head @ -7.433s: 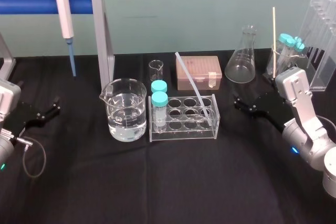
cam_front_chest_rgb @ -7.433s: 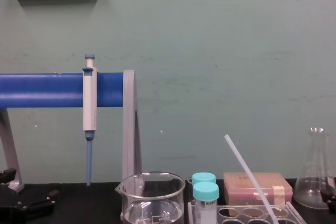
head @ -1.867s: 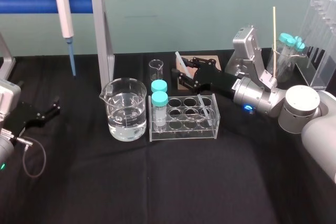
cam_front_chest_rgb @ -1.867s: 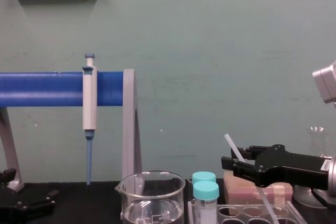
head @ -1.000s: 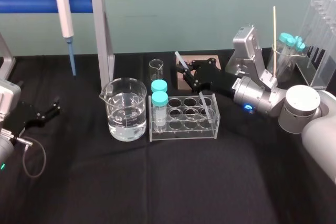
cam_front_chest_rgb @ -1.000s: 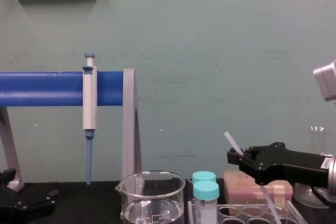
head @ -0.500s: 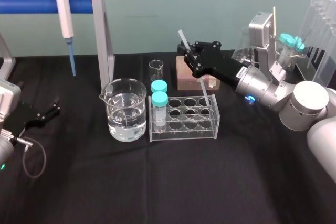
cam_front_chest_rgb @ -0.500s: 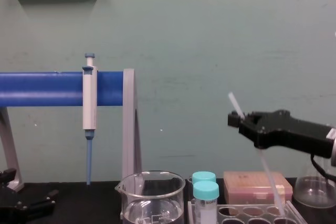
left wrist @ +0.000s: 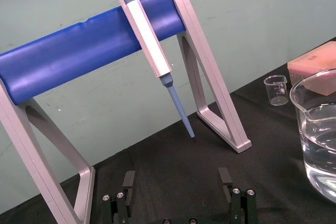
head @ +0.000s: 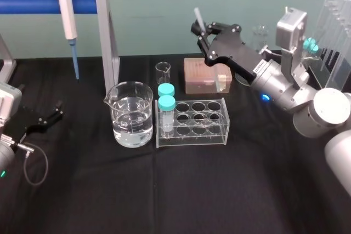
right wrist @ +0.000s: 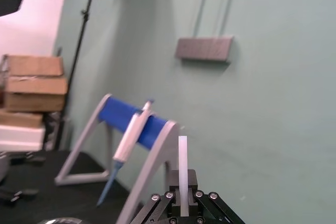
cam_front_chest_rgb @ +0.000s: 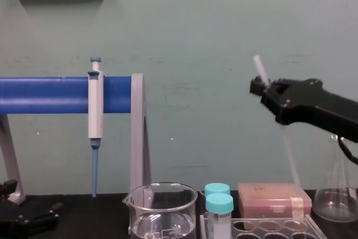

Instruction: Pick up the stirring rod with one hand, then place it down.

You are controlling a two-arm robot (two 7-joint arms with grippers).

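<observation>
My right gripper is clenched on the stirring rod near its top, and the rod hangs tilted above the tube rack; I should lower it slowly and keep it clear of the glassware. Below me I count one rack with two teal-capped tubes, one large beaker, one small beaker and one pink box. Farther off are one pipette and my parked left gripper, fingers apart.

beaker left of rack | box behind rack | flask right of box

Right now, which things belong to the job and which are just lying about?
In the job: stirring rod, held aloft; right gripper, shut on it.
Lying about: beaker, tube rack, pipette, pink box, conical flask; left gripper, parked, open.
</observation>
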